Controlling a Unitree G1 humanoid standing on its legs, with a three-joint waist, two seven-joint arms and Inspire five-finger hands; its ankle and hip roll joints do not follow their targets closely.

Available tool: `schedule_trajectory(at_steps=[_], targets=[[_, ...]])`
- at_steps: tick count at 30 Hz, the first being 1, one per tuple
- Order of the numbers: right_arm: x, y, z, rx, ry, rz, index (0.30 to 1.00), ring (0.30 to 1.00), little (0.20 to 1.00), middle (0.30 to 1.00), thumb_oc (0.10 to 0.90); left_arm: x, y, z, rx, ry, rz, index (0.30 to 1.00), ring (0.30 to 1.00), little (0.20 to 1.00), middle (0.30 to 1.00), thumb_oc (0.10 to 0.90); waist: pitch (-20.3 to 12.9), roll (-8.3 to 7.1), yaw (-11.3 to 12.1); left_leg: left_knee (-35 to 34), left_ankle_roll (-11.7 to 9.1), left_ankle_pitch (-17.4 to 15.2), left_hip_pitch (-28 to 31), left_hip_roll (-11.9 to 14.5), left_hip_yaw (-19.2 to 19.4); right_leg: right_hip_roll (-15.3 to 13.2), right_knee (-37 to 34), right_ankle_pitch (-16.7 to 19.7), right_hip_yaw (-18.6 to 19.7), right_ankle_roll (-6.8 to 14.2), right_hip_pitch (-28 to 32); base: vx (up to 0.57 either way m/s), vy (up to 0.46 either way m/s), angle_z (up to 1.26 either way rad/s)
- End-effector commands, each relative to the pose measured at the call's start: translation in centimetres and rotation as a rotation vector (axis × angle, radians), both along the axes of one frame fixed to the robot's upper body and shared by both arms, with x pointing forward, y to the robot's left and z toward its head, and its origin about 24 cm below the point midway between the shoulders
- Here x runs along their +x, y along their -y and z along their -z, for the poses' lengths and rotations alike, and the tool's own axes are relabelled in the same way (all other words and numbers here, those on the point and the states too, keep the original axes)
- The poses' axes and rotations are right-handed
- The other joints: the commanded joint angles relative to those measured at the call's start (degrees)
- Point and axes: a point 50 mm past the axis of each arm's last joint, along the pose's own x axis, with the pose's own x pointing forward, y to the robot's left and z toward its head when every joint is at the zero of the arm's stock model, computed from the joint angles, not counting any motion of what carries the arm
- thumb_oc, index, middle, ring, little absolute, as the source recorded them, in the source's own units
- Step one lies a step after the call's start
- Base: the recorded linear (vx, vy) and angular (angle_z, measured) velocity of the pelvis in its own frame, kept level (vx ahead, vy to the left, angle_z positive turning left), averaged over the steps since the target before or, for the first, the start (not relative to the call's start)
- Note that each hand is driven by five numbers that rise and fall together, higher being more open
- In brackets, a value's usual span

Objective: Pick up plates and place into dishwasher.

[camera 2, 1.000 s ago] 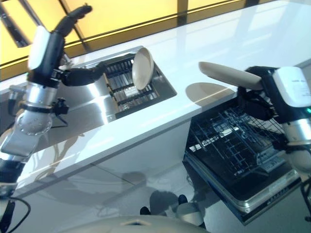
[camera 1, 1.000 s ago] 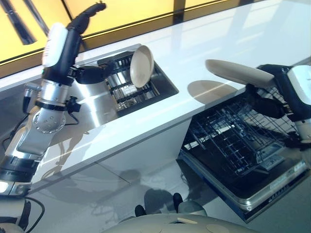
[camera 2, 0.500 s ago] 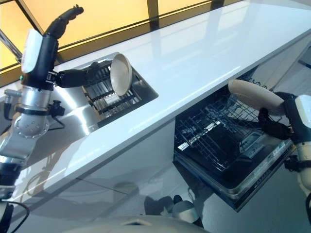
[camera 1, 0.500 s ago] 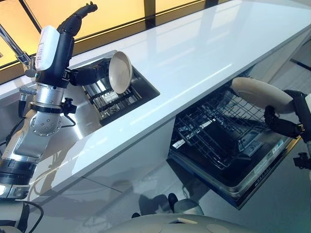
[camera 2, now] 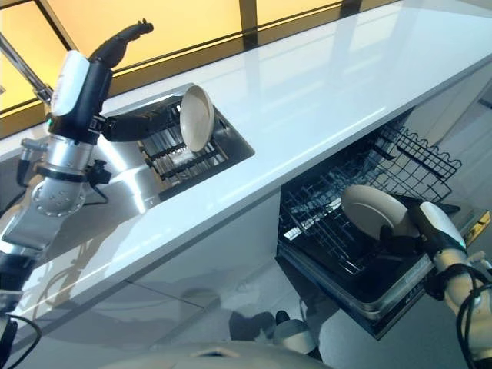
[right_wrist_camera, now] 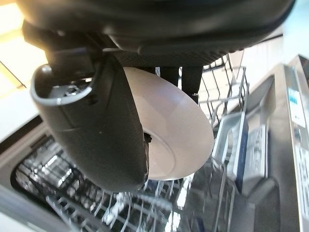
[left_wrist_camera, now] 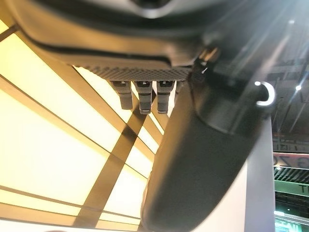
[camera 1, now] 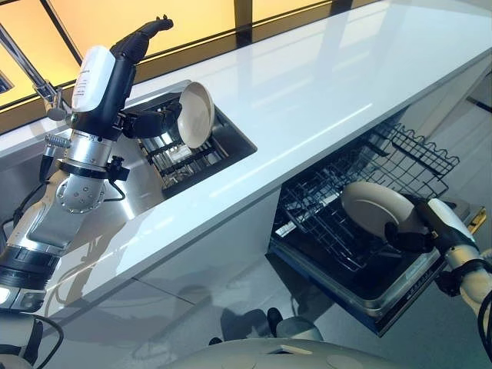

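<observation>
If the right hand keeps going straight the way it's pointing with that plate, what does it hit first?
Most likely the wire dishwasher rack. The right hand grips the cream plate and points down over the pulled-out rack, so the plate's lower edge would probably meet the wires before the hand does, though depth is unclear.

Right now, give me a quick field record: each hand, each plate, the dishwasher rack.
right hand: shut on a plate, low over the open dishwasher
right plate: cream, tilted on edge, above the wire rack; whether it touches the tines I cannot tell
left hand: by the sink, at a second plate; fingers spread in plain view
left plate: cream, standing on edge above the sink's rack
dishwasher rack: pulled out under the white counter, no dishes seen in it
sink: steel, set into the counter
</observation>
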Motion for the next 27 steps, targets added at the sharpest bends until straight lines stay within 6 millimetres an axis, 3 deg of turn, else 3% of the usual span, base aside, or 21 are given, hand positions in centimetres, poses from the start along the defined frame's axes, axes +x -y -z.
schedule_trajectory(at_steps=[1, 9, 27], targets=[[3.9, 0.6, -5.4, 0.004, 0.245, 0.009, 0.3, 0.3, 0.2, 0.3, 0.1, 0.2, 1.4, -6.3, -0.012, 0.254, 0.062, 0.9, 0.9, 0.9, 0.9, 0.8, -3.23, -0.72, 1.95, 0.4, 1.52, -4.19, 0.59, -2.06, -2.31, 3.82, 3.13, -1.21, -1.74, 3.77, -2.3, -0.02, -0.015, 0.08], [5.9, -0.3, -2.0, 0.043, 0.151, 0.075, 0.3, 0.3, 0.2, 0.3, 0.1, 0.6, 3.3, -6.7, -0.016, 0.243, 0.131, 0.9, 0.9, 0.9, 0.9, 0.8, -2.73, -0.65, 4.44, 0.4, 1.45, -4.32, 0.77, -2.01, -3.1, 3.16, 2.7, -1.25, -3.4, 3.73, -1.41, -0.01, -0.021, 0.11], [9.0, -2.2, 2.9, 0.202, -0.114, 0.112, 0.3, 0.3, 0.2, 0.3, 0.1, 1.4, 6.1, -7.4, -0.025, 0.218, 0.222, 0.9, 0.9, 0.9, 0.9, 0.8, -2.76, -0.8, 8.85, 0.42, 1.26, -4.53, 1.13, -1.72, -4.24, 2.29, 1.93, -1.56, -6.11, 3.33, 0.15, 0.0, -0.009, 0.07]])
